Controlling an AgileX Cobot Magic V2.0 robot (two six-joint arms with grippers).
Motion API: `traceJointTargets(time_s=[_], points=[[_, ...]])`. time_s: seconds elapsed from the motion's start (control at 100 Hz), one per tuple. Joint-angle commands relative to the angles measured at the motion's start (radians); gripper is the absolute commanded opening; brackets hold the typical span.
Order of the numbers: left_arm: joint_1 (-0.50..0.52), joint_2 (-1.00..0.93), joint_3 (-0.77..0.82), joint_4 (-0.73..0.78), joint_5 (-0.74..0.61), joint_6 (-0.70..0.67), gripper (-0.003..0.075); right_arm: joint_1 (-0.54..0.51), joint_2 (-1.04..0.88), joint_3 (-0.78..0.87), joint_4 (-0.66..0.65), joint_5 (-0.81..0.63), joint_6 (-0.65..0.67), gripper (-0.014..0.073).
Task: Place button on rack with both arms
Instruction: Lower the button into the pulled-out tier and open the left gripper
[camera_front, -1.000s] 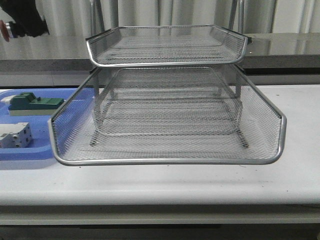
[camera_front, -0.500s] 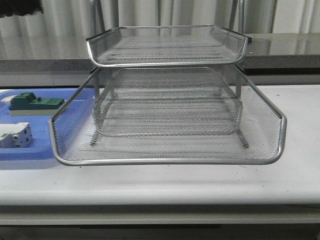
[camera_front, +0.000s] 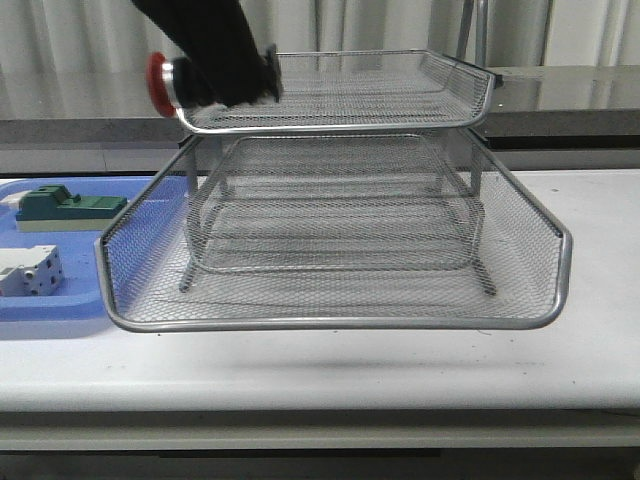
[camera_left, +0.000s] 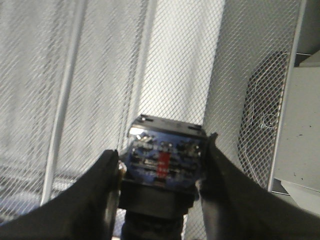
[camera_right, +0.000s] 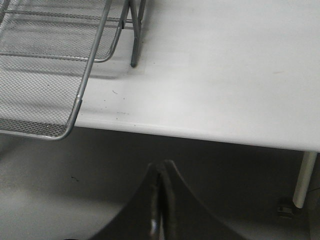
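Gripping the button (camera_front: 168, 80) at the far left corner of the rack (camera_front: 330, 200), just above the top tier's silver rim, the left end effector (camera_left: 162, 172) clamped on both sides of the black body. Red mushroom head pointing left past the rim, silver collar behind it. From the left wrist: blue rear block (camera_left: 165, 157) facing the camera, small metal screws and a red mark on it, two smooth dark fingers (camera_left: 102, 190) pressed against its flanks, fine wire mesh beneath. Three tiers of diamond-pattern mesh with rounded metal frames, lowest tier pulled out toward the near edge of the desk (camera_front: 300, 370), thin legs standing on the smooth white top. Flat blue plastic tray (camera_front: 60, 305) to the left, partly hidden behind the lower tier's mesh wall, carrying a green block (camera_front: 70, 205) at the far side and a white-grey terminal block (camera_front: 30, 272) nearer. Pale pleated curtain (camera_front: 90, 45) behind, dark arm (camera_front: 205, 40) covering the top tier's left corner. Right end effector (camera_right: 160, 200) off the desk's edge, beside the rack's lower tier, dark fingers pressed together with nothing between them.
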Motion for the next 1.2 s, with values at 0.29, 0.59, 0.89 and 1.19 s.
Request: traceJointTargets(time_s=[0.29, 0.59, 0.89, 1.19], points=[[-0.119, 0.089, -0.028, -0.026, -0.185, -0.012, 0.0064, -0.003, 0.005, -0.035, -0.004, -0.06, -0.002, -0.0069], [-0.119, 0.14, -0.028, -0.02, -0.187, -0.012, 0.0242, -0.003, 0.005, -0.035, -0.004, -0.06, -0.002, -0.0069], [-0.119, 0.143, -0.028, -0.02, -0.187, -0.012, 0.0444, -0.003, 0.005, -0.035, -0.004, -0.06, -0.002, -0.0069], [-0.116, 0.131, -0.049, -0.018, -0.162, -0.038, 0.0443, -0.003, 0.005, -0.035, -0.004, -0.06, -0.002, -0.0069]])
